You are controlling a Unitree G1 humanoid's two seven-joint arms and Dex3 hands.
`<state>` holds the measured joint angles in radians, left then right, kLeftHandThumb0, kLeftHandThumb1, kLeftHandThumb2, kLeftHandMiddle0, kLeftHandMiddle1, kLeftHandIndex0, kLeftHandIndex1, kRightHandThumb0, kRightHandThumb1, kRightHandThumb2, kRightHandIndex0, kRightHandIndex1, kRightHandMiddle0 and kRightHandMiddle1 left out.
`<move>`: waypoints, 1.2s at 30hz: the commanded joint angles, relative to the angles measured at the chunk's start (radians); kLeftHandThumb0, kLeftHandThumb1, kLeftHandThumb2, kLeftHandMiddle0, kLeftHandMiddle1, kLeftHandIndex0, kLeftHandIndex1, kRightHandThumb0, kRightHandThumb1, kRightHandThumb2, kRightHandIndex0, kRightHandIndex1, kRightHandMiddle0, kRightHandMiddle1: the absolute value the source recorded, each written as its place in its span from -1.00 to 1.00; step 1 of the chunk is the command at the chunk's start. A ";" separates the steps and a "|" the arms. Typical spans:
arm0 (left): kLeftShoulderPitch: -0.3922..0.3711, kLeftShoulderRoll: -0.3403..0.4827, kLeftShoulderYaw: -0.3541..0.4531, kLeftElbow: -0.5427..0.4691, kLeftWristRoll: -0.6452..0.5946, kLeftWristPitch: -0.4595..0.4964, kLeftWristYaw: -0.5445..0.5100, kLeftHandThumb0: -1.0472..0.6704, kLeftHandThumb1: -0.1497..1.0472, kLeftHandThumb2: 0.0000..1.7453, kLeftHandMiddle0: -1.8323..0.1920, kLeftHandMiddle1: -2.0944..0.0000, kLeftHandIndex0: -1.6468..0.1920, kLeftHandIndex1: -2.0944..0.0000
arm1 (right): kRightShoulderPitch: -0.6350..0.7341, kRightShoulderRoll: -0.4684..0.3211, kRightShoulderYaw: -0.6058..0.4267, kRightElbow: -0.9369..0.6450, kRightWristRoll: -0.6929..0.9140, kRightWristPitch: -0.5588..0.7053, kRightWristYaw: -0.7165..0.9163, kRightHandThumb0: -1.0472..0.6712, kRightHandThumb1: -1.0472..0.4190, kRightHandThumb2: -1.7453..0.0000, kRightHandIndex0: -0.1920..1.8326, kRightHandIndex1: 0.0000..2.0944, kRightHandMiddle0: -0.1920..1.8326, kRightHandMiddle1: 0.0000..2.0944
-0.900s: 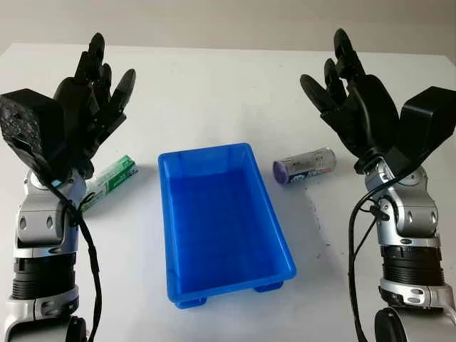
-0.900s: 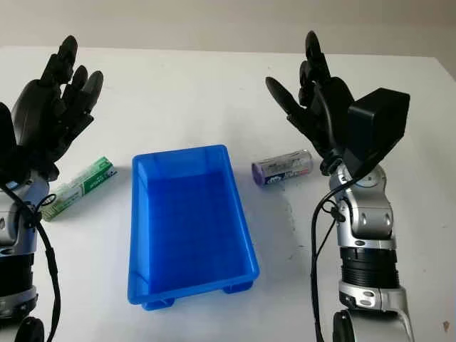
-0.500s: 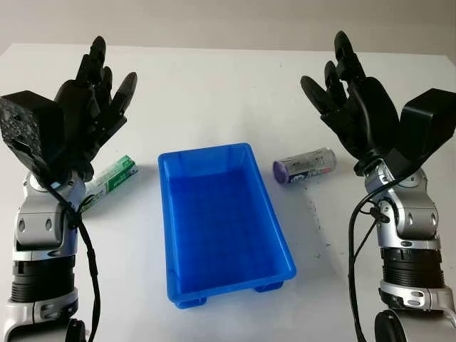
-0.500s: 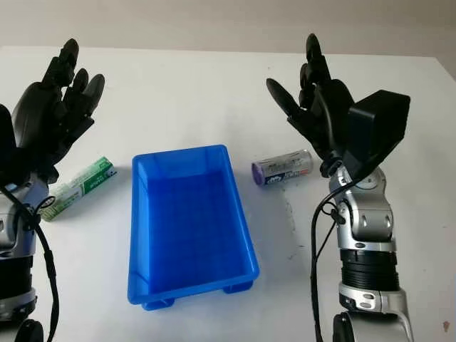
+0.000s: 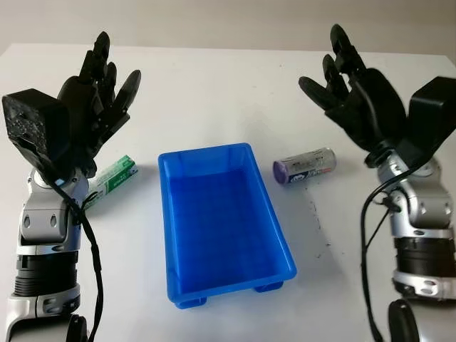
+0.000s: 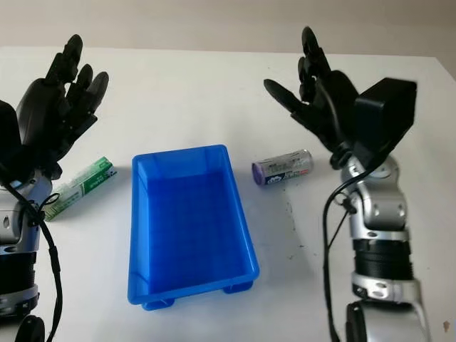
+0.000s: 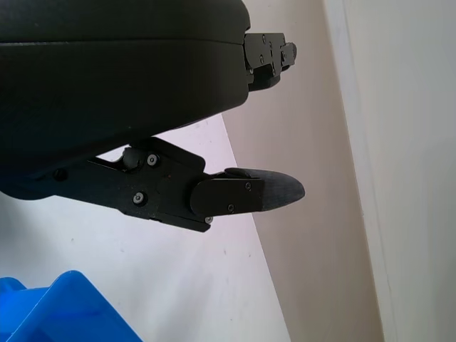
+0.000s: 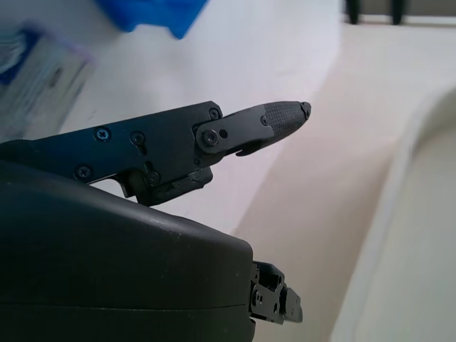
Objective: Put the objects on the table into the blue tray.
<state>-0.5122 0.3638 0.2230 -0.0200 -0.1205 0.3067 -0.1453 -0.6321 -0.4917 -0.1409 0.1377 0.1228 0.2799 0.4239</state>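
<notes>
Pre-grasp stage: blue tray empty. Left robot hand above green box, right robot hand above purple-capped tube; both spread, holding nothing. Next: lower, grasp.

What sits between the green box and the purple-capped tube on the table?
The blue tray, with nothing in it, lies between the green box and the purple-capped tube, apart from both, as the left eye view shows.

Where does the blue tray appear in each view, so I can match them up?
Left eye view: blue tray at centre, between both raised hands.
Right eye view: left of centre, same tray.
Left wrist view: a blue corner at the picture's edge.
Right wrist view: a blue edge past the finger.
Shared landmark: the white table.
</notes>
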 commanded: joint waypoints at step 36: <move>-0.009 0.013 -0.005 -0.032 0.026 0.034 0.016 -0.38 1.00 -0.63 0.88 0.95 0.86 0.94 | -0.126 -0.313 0.395 0.189 -0.598 -0.496 0.247 -0.54 -0.71 0.93 -0.84 -0.94 -0.81 -0.94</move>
<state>-0.5126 0.3683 0.2190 -0.0263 -0.0983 0.3360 -0.1339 -0.7689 -0.7847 0.2523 0.3197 -0.4689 -0.2023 0.6798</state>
